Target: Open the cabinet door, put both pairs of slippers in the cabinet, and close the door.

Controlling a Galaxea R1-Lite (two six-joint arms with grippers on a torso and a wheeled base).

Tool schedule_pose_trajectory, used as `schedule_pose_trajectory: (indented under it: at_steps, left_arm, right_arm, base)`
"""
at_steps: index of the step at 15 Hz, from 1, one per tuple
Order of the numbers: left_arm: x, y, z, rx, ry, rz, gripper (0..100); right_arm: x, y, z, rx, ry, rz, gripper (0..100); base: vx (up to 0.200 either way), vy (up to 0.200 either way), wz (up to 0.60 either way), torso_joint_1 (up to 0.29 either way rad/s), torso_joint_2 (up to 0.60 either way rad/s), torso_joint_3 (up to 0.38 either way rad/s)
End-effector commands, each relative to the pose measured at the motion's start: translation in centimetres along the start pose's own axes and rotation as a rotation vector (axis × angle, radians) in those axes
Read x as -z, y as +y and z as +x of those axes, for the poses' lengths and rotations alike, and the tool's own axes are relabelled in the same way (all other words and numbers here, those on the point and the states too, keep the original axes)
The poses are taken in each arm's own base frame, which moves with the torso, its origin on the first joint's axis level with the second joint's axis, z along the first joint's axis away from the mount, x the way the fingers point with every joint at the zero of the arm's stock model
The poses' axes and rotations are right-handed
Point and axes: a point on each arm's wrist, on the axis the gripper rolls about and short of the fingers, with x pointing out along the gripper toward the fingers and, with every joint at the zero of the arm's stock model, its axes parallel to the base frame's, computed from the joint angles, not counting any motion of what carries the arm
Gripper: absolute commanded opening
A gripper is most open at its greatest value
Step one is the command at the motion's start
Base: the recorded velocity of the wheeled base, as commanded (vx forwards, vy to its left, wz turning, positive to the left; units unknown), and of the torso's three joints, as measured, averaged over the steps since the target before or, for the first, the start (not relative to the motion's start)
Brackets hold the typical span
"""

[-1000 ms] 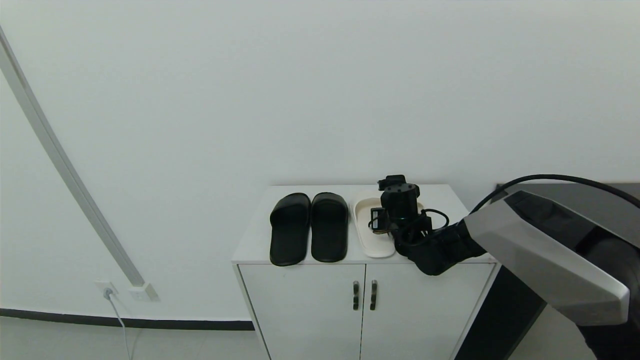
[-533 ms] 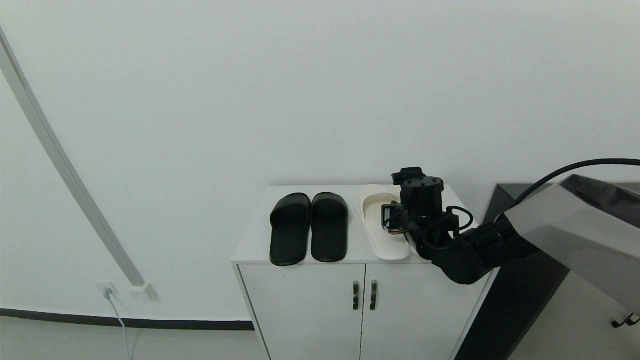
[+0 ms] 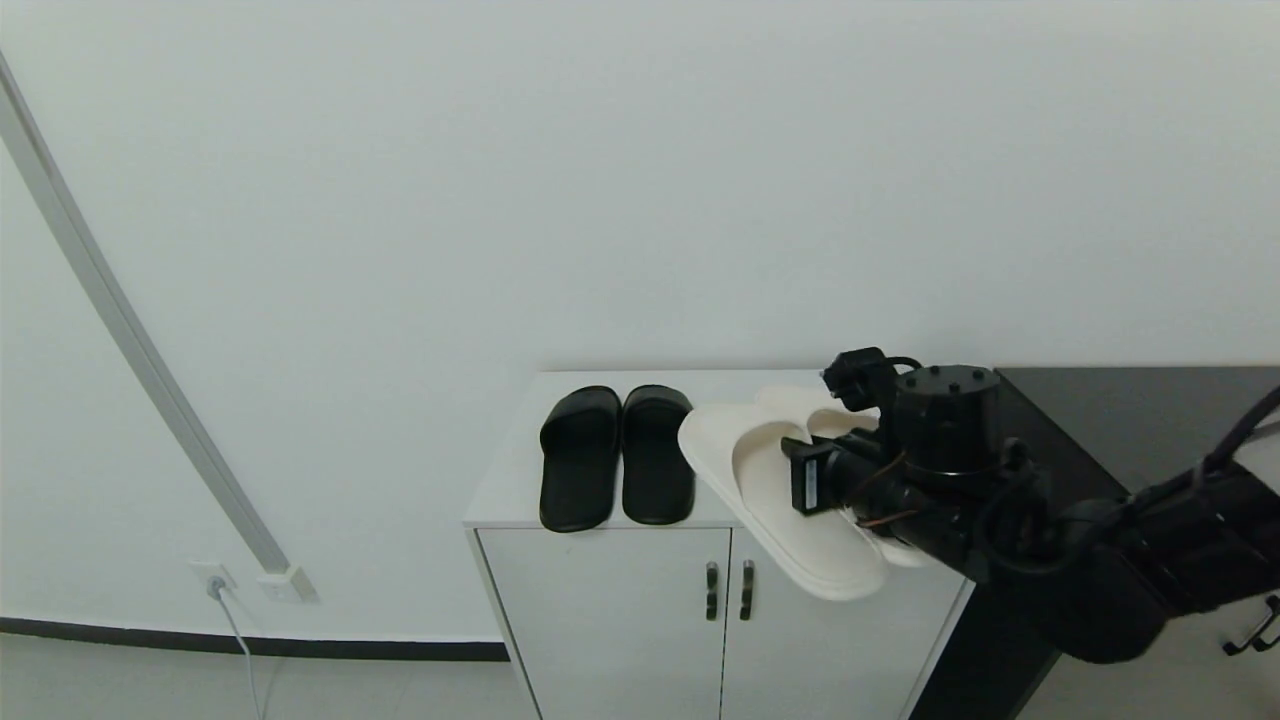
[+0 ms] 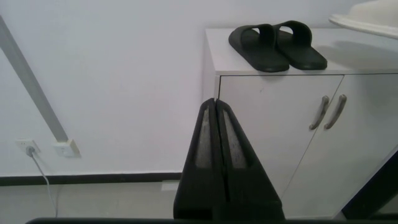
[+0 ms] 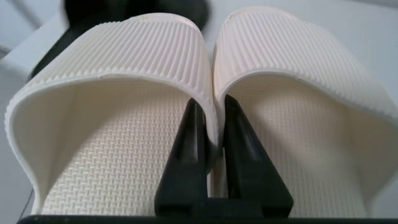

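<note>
Head view first. White slippers (image 3: 770, 500) hang as a pair in the right gripper (image 3: 850, 470), lifted off the cabinet (image 3: 600, 620) top and tilted, with their heels out past the front edge, above the right door (image 3: 830, 640). The black slippers (image 3: 615, 455) lie side by side on the left part of the top. Both doors are shut, and the two handles (image 3: 728, 590) stand together in the middle.

Left wrist view. The left gripper (image 4: 216, 143) has its fingers pressed together with nothing between them. It sits low in front of the cabinet, to the side of the left door, well apart from the handles (image 4: 329, 112). The black pair (image 4: 277, 45) rests on the top above.

Right wrist view. The two fingers (image 5: 189, 143) of the right gripper are nearly closed. They pinch the inner walls of the two white straps (image 5: 211, 93) together, so both slippers hang from one grip.

I judge that the step in hand is carrying the white pair, but the cabinet is not yet open. To do it well, the right arm should hold the pair steady, away from the path of the doors, because the grip is only on thin strap walls and one slipper could slide out if it swings. The left gripper must open its fingers before it can take a handle.
</note>
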Motion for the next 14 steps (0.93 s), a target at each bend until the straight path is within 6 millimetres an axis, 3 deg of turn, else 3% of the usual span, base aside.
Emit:
schedule_pose_trajectory:
  at_steps: [1,3,14]
  left_arm:
    - [0.0,0.0,0.0,-0.001,0.002,0.0,0]
    - [0.0,0.0,0.0,0.0,0.002,0.0,0]
    - [0.0,0.0,0.0,0.0,0.002,0.0,0]
  right_arm:
    - [-0.3,0.2,-4.0,-0.087,-0.001,-0.02,0]
    - [0.4,0.1,-5.2,-0.127,0.016,-0.031,0]
    - [1.8,0.9,-6.1,-0.241,0.071,-0.047,0]
  base:
    - [0.0,0.0,0.0,0.0,0.0,0.0]
    - [0.0,0.0,0.0,0.0,0.0,0.0]
    - [0.0,0.0,0.0,0.0,0.0,0.0]
